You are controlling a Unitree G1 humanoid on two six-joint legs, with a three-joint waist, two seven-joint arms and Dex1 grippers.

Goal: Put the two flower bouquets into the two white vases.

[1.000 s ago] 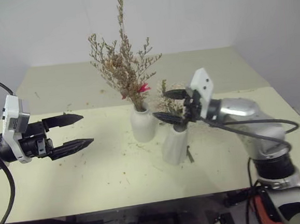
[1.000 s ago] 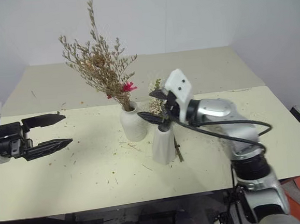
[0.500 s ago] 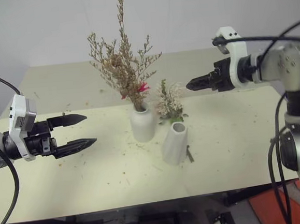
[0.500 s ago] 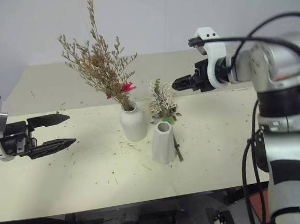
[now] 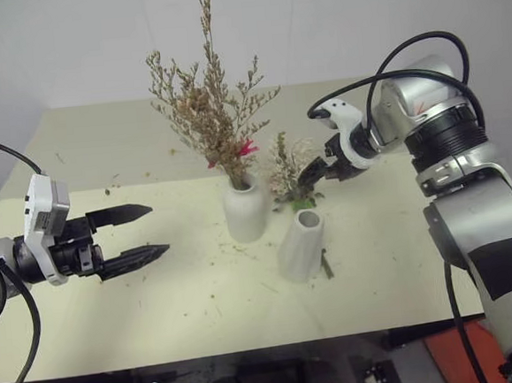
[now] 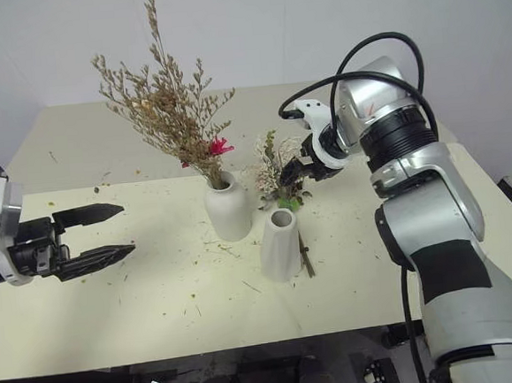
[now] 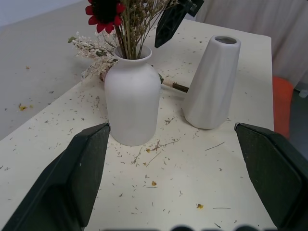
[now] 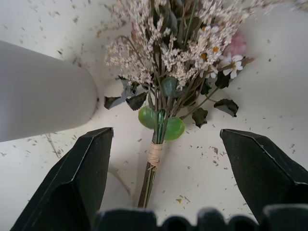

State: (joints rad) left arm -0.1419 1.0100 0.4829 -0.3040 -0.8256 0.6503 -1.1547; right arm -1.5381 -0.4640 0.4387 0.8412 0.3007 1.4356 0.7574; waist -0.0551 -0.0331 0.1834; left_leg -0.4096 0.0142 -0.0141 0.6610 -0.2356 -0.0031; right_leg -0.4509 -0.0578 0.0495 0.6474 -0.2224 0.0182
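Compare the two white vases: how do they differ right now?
Shape: the rounded vase has a bulbous body and narrow neck; the tapered vase is a taller cone-like cylinder with a narrow mouth.
Contents: the rounded vase holds the dried tan bouquet; the tapered vase is empty, while the pink rose bouquet lies on the table behind it.
Shared: both are matte white, upright, standing close together.

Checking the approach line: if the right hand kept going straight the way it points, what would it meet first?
Most likely the pink rose bouquet lying on the table; the open right hand straddles its tied stems, though the gap is unclear.
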